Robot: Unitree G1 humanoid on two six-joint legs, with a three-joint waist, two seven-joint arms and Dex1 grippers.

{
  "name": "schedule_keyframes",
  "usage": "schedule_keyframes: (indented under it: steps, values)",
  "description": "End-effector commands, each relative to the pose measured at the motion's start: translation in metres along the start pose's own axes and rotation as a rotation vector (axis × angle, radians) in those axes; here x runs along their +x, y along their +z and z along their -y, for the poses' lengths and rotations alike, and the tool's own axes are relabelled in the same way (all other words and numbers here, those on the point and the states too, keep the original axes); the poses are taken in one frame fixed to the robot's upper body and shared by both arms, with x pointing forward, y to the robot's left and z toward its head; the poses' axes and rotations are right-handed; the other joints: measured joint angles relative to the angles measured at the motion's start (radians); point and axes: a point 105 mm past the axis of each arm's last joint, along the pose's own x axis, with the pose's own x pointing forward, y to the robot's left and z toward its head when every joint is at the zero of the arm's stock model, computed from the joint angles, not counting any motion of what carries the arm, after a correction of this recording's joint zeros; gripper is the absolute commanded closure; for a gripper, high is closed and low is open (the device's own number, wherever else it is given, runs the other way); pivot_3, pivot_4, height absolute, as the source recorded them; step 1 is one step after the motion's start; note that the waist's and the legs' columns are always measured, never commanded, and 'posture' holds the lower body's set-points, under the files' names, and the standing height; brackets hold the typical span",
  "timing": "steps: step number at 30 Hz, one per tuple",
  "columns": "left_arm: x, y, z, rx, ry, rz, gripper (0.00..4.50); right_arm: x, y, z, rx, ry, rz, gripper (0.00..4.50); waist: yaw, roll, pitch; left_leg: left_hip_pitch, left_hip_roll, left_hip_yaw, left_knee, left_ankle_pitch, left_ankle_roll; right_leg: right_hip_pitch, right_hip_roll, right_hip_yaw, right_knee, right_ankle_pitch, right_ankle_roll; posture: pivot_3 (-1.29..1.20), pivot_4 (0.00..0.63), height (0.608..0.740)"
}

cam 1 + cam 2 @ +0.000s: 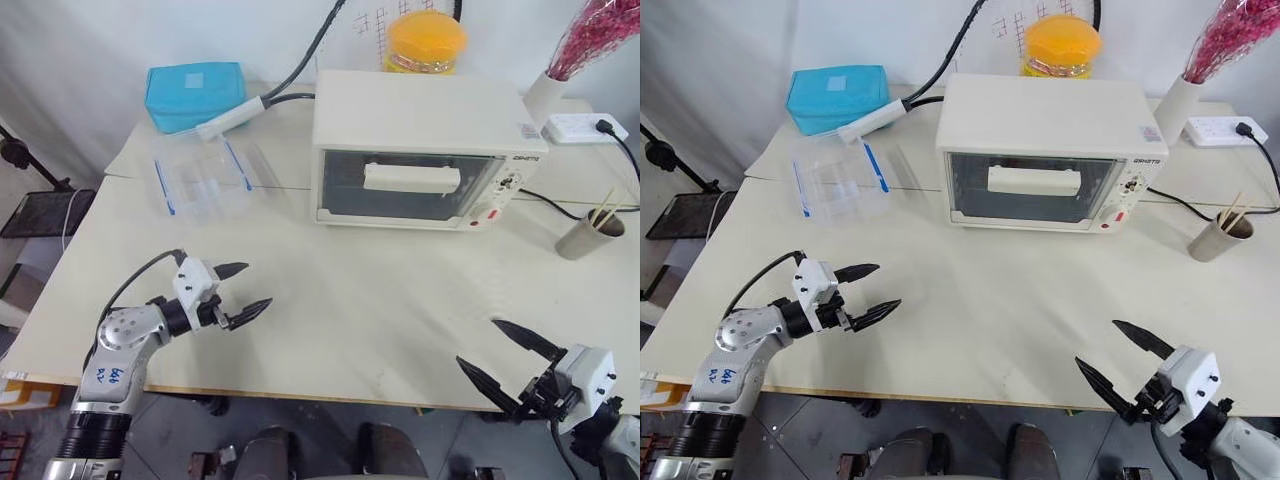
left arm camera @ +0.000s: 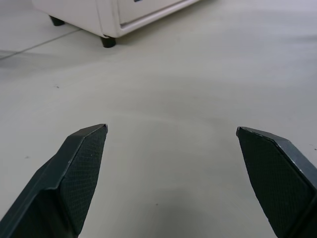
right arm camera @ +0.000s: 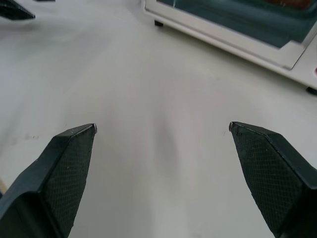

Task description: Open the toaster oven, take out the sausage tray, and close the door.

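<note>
Left claw and right claw both released, empty, over bench, well short of toaster oven. Door shut. Handle rigid, likely smooth: grip mid-bar. Tray inside, unseen.

a cream worktop carries the toaster oven toward its far edge, a clear plastic container and blue box toward its far left corner, a paper cup and power strip by its right edge.
</note>
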Motion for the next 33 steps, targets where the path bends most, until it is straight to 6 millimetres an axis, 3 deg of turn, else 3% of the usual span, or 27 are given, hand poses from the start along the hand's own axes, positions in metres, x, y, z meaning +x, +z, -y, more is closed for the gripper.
schedule_keyframes:
  steps: [1,4,7,10,13,16,24,30,33]
  values:
    - [-0.006,0.006,-0.003,0.05,0.006,-0.004,0.07,0.003,0.008,-0.001,-0.032,0.021,0.043,0.0,0.0,0.0,0.0,0.0,0.0,0.0,0.0,0.0,0.0,0.0,0.0,0.0,0.0,0.0,0.0,0.0,0.15,0.74]
    - [-0.008,0.019,-0.008,0.009,0.006,0.064,0.07,0.017,0.017,0.002,-0.006,0.061,0.087,0.0,0.0,0.0,0.0,0.0,0.0,0.0,0.0,0.0,0.0,0.0,0.0,0.0,0.0,0.0,0.0,0.0,0.15,0.74]
    - [-0.019,0.052,0.001,-0.156,-0.175,0.182,0.07,0.045,0.037,0.017,0.059,0.085,0.147,0.0,-0.01,-0.001,0.0,-0.001,0.0,0.0,0.002,0.0,0.0,0.0,-0.001,0.0,0.001,0.0,0.0,0.0,0.15,0.74]
    - [-0.024,0.059,0.006,-0.136,-0.245,0.139,0.07,0.064,0.041,0.037,0.073,0.084,0.098,0.0,-0.017,0.001,0.0,-0.001,0.001,-0.002,0.003,0.001,0.0,0.0,-0.004,0.002,0.001,0.0,0.0,0.0,0.15,0.74]
    - [-0.025,0.07,0.008,-0.134,-0.265,0.166,0.07,0.089,0.052,0.072,0.1,-0.013,0.148,0.0,-0.017,0.002,0.0,-0.001,0.001,-0.004,0.002,0.001,-0.001,0.0,-0.001,0.001,0.002,-0.001,-0.002,0.0,0.15,0.74]
    - [-0.022,0.075,0.01,-0.122,-0.264,0.183,0.07,0.109,0.058,0.083,0.118,-0.003,0.16,0.0,-0.012,0.002,0.001,-0.003,-0.001,-0.004,0.002,0.001,0.0,0.0,0.001,-0.003,0.002,-0.001,-0.002,0.0,0.15,0.74]
    - [-0.016,0.074,0.017,-0.144,-0.229,0.207,0.07,0.147,0.077,0.094,0.07,0.017,0.237,0.0,-0.017,0.002,0.001,-0.003,-0.002,-0.003,0.002,0.002,0.001,0.0,0.0,-0.004,0.002,0.0,-0.001,0.0,0.15,0.74]
    - [-0.014,0.07,0.019,-0.174,-0.211,0.21,0.07,0.152,0.104,0.09,-0.016,0.033,0.361,0.0,-0.018,0.002,0.001,-0.003,-0.002,-0.002,0.003,0.002,0.001,0.0,0.001,-0.004,0.002,0.0,-0.001,0.0,0.15,0.74]
    - [-0.011,0.07,0.017,-0.187,-0.206,0.219,0.07,0.144,0.111,0.068,-0.061,0.15,0.403,0.0,-0.016,0.002,0.001,-0.003,-0.002,-0.002,0.003,0.002,0.001,0.0,0.001,-0.004,0.002,0.0,-0.001,0.0,0.15,0.74]
